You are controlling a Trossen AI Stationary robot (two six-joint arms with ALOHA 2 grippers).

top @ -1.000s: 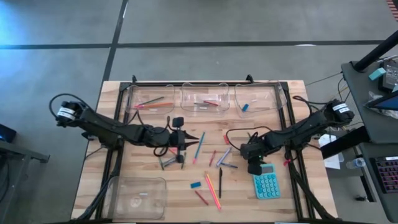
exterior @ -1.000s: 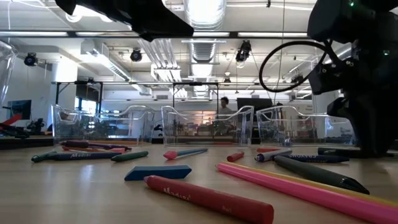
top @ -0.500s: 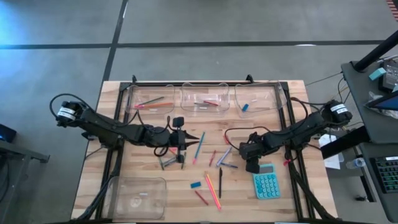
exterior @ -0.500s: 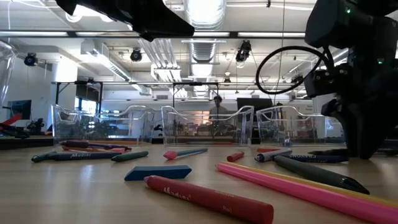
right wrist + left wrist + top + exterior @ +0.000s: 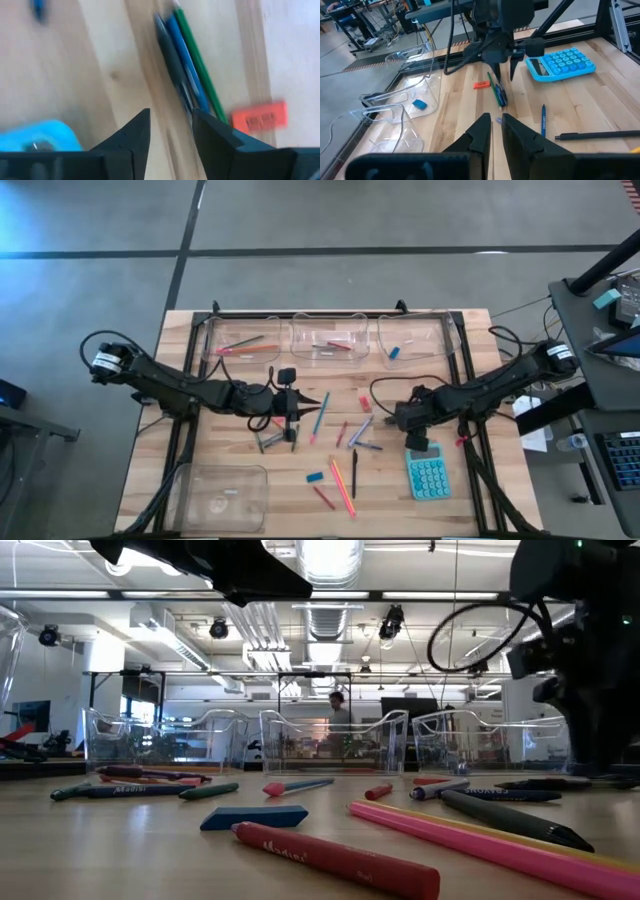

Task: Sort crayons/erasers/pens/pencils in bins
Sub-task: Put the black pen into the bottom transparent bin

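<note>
**Sorting Station: Right Claw Above the Pen Cluster**

Lying side by side on the table (image 5: 230, 480), a dark pen (image 5: 172, 82), a blue pencil (image 5: 187, 70) and a green pencil (image 5: 197, 62) form a tight bundle, with an orange-red eraser (image 5: 259, 119) just beside their lower ends. The right claw (image 5: 170, 132) hangs over this bundle, its two fingers spread, with nothing between them. In the high view the right claw (image 5: 408, 420) sits right of the table's centre, just above the teal calculator (image 5: 428, 476).

More sticks lie scattered at mid-table: a long pink pencil (image 5: 343, 485), a black pen (image 5: 353, 473), a red crayon (image 5: 323, 498) and a blue eraser (image 5: 314, 477).

Three clear bins stand in a row along the far edge. The left bin (image 5: 242, 340) and the middle bin (image 5: 332, 338) hold reddish sticks; the right bin (image 5: 412, 338) holds a blue eraser. A fourth bin (image 5: 220, 495) stands at the near left corner.

The left claw (image 5: 292, 405) waits left of centre, its fingers (image 5: 482, 132) nearly pressed together, a narrow gap between them, gripping nothing.
</note>
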